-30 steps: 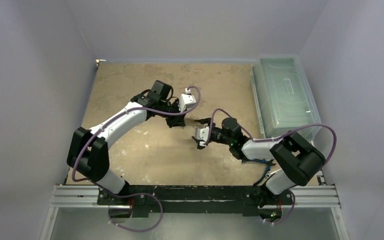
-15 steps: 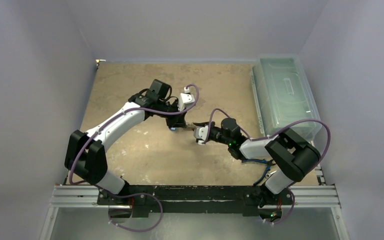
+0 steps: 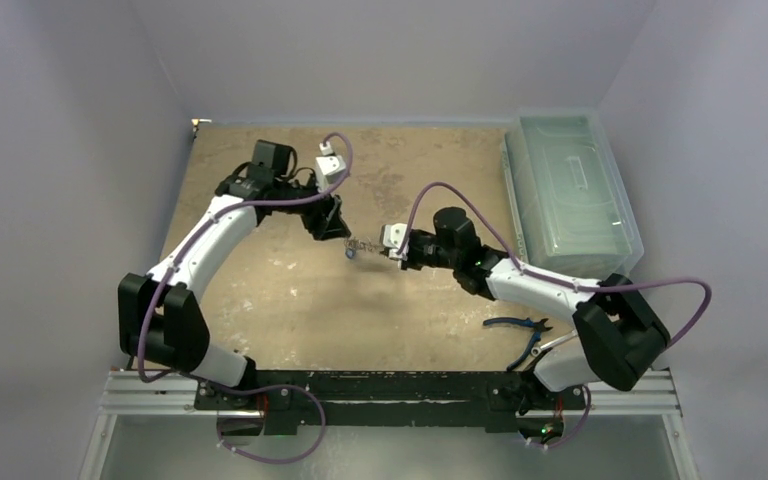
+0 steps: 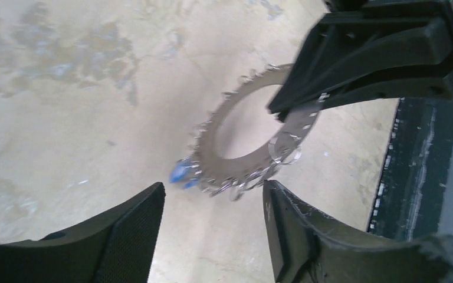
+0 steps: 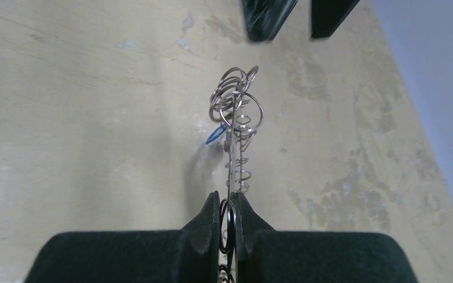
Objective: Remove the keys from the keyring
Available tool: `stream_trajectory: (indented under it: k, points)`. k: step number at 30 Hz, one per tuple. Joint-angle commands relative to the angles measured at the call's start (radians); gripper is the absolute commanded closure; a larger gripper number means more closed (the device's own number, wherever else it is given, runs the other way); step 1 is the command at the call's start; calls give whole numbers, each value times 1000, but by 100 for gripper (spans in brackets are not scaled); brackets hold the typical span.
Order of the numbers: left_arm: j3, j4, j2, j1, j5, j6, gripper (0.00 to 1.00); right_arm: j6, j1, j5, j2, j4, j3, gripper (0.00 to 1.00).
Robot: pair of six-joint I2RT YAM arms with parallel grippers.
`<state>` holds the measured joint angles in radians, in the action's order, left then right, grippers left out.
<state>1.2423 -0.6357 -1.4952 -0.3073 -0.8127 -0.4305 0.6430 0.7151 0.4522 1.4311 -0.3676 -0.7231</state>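
The keyring (image 4: 212, 140) is a flat grey metal ring fringed with small silvery keys (image 4: 283, 154), one with a blue head (image 4: 180, 172). It hangs above the table, gripped at its rim by my right gripper (image 5: 227, 203), which is shut on it; in the right wrist view the keyring (image 5: 234, 127) is edge-on. In the top view the keyring (image 3: 365, 247) sits between the two grippers. My left gripper (image 4: 213, 193) stands open just short of the ring, touching nothing. My left gripper (image 3: 338, 228) is left of my right gripper (image 3: 397, 250).
A clear plastic box (image 3: 570, 190) stands along the right wall. Blue-handled pliers (image 3: 516, 324) and a silver wrench (image 3: 548, 346) lie near the right arm's base. Grey walls close in the stained tan table (image 3: 290, 300) on three sides.
My left gripper has opened, let go of the keyring and drawn back a little. My right gripper has shut on the ring and raised it a little.
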Motion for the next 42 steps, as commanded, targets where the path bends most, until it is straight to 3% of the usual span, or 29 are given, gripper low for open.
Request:
stream_trajectory:
  k: [1,4,11,17,24,27,32,36,37,39,42]
  points:
    - [43,46,83,69,-77,-39,35,-105,-6,81,-43,233,-96,100]
    - [28,38,114,70,-65,-92,30,-171,-33,134,-48,313,-141,100]
    - [-1,-174,135,47,-178,-363,21,-246,-109,266,7,549,-298,100]
    - [-63,-134,134,-63,-122,-380,16,-255,-126,372,18,634,-345,100]
    - [-91,-71,88,-149,-131,-371,16,-250,-124,449,18,698,-374,100]
    - [-95,-43,70,-171,-134,-352,24,-223,-123,485,29,748,-408,100]
    - [-102,-41,51,-213,-143,-329,49,-215,-123,504,23,784,-438,100]
    - [-103,-19,44,-225,-156,-269,90,-205,-124,532,21,802,-466,100]
    - [-103,-12,45,-225,-160,-247,99,-208,-129,537,17,803,-471,96]
    - [-103,4,52,-221,-171,-195,100,-206,-139,543,6,812,-484,83]
    - [-98,40,65,-184,-224,-123,100,-210,-187,589,-8,825,-499,47]
